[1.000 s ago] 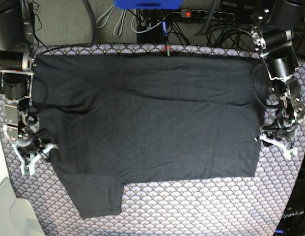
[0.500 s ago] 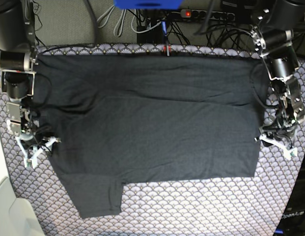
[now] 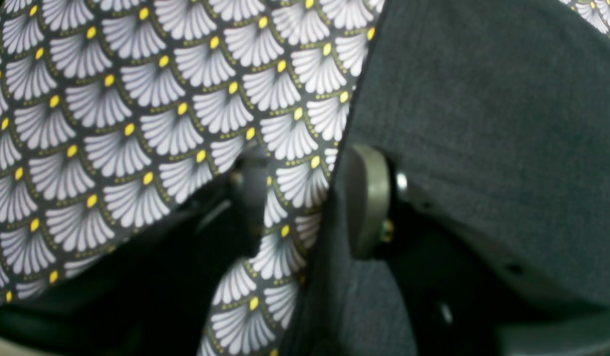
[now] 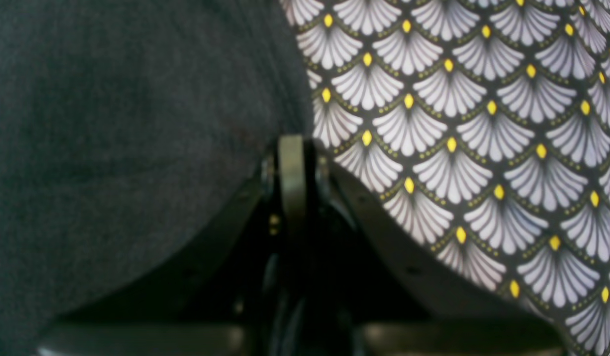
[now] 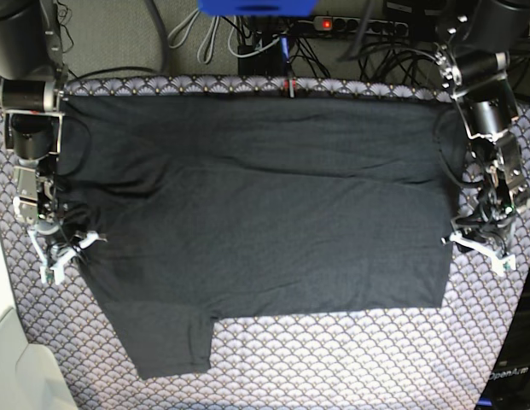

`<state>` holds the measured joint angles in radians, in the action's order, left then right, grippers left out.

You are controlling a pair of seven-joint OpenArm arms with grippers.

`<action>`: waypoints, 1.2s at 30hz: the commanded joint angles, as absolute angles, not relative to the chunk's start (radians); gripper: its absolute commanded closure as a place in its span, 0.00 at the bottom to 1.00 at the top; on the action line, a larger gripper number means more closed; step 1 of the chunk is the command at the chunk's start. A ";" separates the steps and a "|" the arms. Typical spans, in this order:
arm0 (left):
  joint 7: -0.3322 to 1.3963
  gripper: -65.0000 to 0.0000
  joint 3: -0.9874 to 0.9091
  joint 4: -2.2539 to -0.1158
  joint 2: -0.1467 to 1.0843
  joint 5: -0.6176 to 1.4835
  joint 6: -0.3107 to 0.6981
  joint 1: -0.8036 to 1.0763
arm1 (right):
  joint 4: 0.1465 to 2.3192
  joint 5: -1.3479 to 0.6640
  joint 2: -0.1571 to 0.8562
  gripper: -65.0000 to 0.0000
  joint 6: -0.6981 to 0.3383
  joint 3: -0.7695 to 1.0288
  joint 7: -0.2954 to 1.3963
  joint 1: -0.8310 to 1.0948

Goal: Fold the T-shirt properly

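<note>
1. The dark grey T-shirt (image 5: 256, 213) lies flat across the tabletop (image 5: 350, 359), one sleeve near the front edge.
2. The right end effector (image 4: 292, 148) is pinched closed at the shirt's edge.
3. The left end effector (image 3: 309, 198) is partly open around the shirt's edge.

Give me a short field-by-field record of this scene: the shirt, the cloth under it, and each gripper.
T-shirt: dark charcoal, spread flat, one short sleeve sticking out at the near left of the base view
tablecloth: scallop pattern, white fans with yellow dots, under the shirt
left gripper: low at the shirt's edge, one finger over the fabric and one over the cloth, jaws apart
right gripper: at the opposite edge, shut; whether it pinches fabric cannot be told
</note>
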<state>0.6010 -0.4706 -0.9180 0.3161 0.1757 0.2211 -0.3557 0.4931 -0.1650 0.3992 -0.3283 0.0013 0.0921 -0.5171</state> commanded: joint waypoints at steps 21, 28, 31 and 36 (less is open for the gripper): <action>0.206 0.49 -0.156 -0.394 0.338 0.183 0.222 -0.676 | 0.493 -0.147 0.415 1.00 -0.325 0.001 0.150 -0.522; 0.151 0.49 -0.154 -0.380 0.351 0.183 0.119 -0.676 | 0.493 -0.147 0.415 1.00 -0.325 0.001 0.150 -0.522; 0.151 0.49 -0.150 -0.377 0.366 0.185 0.105 -0.674 | 0.493 -0.147 0.415 1.00 -0.325 0.001 0.150 -0.522; 0.150 0.49 -0.150 -0.378 0.363 0.186 0.119 -0.674 | 0.493 -0.147 0.415 1.00 -0.325 0.001 0.150 -0.524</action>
